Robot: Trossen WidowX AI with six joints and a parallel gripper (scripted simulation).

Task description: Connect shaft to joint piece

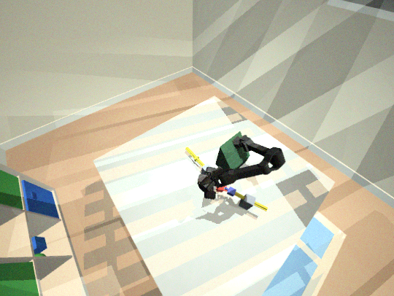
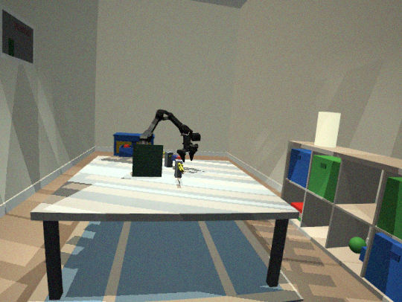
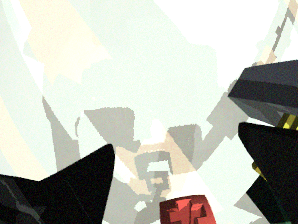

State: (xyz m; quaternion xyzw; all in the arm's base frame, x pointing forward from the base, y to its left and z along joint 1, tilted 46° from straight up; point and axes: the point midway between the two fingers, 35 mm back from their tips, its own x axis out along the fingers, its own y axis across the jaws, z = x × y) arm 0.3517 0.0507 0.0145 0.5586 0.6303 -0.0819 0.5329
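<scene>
The red square joint piece point(image 1: 221, 189) point(image 3: 169, 214) sits beside the blue hinge part point(image 1: 231, 191) on the end of the first yellow shaft point(image 1: 260, 206), which passes through its grey block point(image 1: 246, 203) point(image 2: 168, 160). In the wrist view a cross-shaped opening shows in the red piece at the bottom edge. The second yellow shaft point(image 1: 194, 156) point(image 2: 181, 166) point(image 3: 289, 121) runs at an angle through its dark block point(image 2: 177, 172) point(image 3: 265, 92), mostly hidden by the arm in the top view. My gripper point(image 1: 214, 187) point(image 2: 187, 159) point(image 3: 178, 140) is open and empty, pointing down, above the table near the second block and the red piece.
A green box point(image 1: 233, 153) point(image 2: 147, 161) stands on the table point(image 1: 153, 219) point(image 2: 164, 201) beside the arm, close to the second shaft. A shelf point(image 1: 55, 219) point(image 2: 346, 206) with coloured bins stands off the table.
</scene>
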